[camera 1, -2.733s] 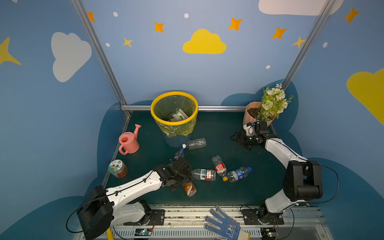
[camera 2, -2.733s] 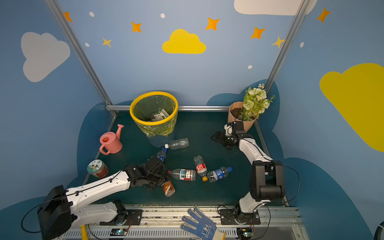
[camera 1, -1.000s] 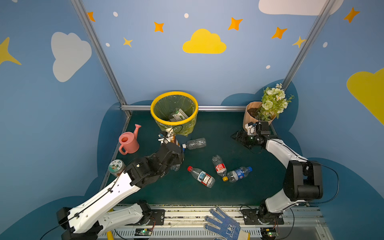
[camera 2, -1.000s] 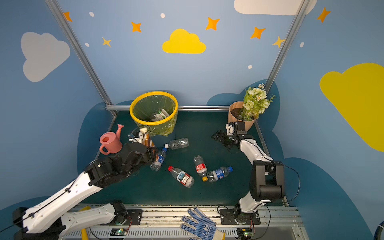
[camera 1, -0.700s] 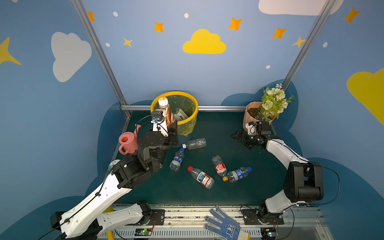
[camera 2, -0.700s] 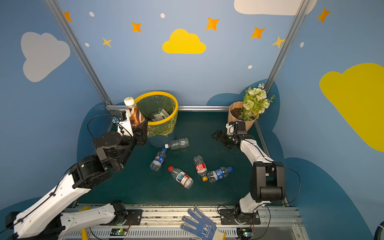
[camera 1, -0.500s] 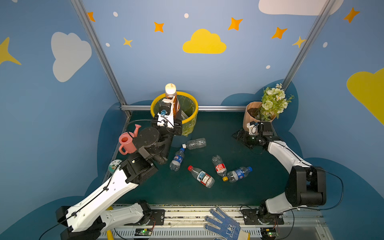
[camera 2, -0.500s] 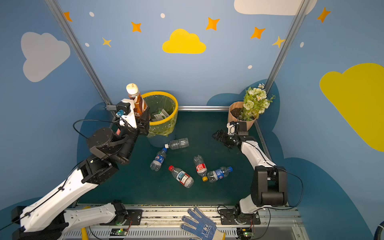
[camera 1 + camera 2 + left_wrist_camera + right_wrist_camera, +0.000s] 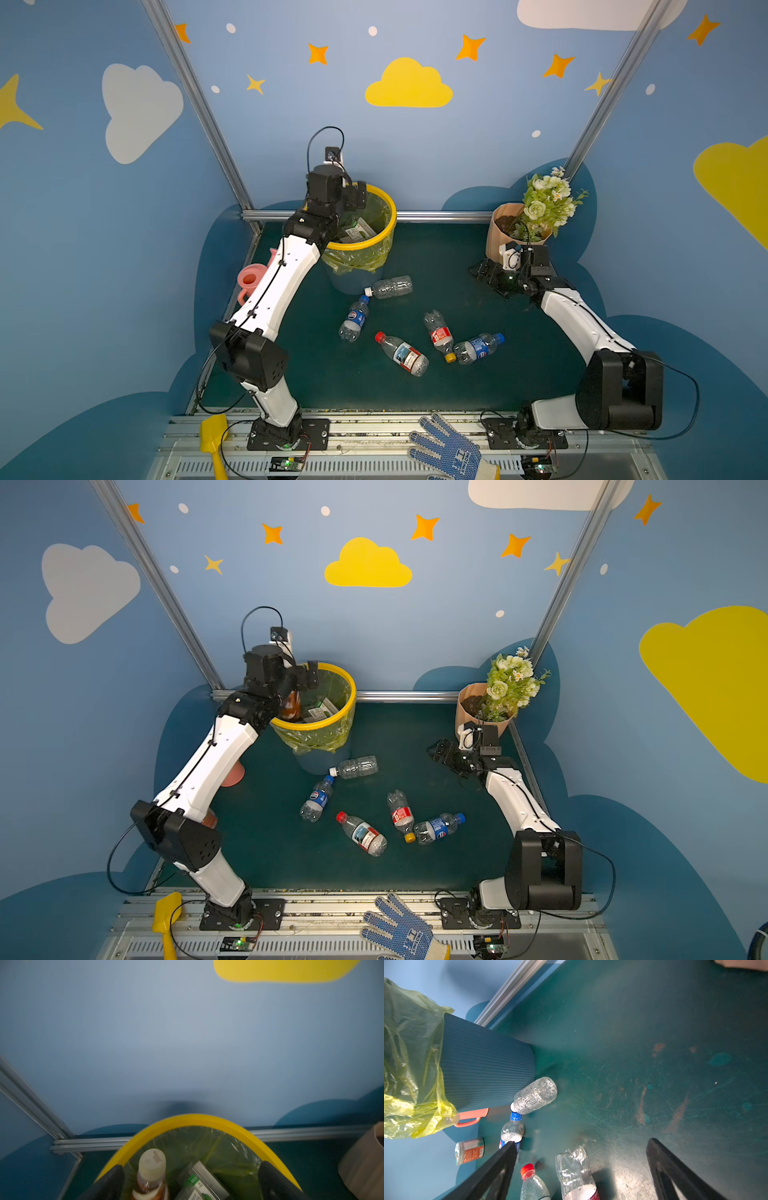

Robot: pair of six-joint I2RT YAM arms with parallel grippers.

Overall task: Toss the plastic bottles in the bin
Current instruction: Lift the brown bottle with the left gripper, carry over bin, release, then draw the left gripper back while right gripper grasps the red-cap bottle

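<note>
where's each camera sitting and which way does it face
Both top views: high at the front, facing down toward the back wall; left arm over the bin, right arm by the flower pot.
Left wrist: above the bin, looking down into it; both fingers spread, brown bottle inside.
Right wrist: low by the pot, facing across the mat toward the bin; both fingers spread.
Shared: both wrist views show the bin; right wrist and top views share the loose bottles.

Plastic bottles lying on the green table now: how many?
5: clear white-capped bottle at the foot of the yellow-rimmed blue-grey bin; blue-capped Pepsi bottle beside it; red-capped bottle mid-table; right of it, yellow-capped red-labelled bottle and blue-labelled bottle. The left arm may hide others.
</note>
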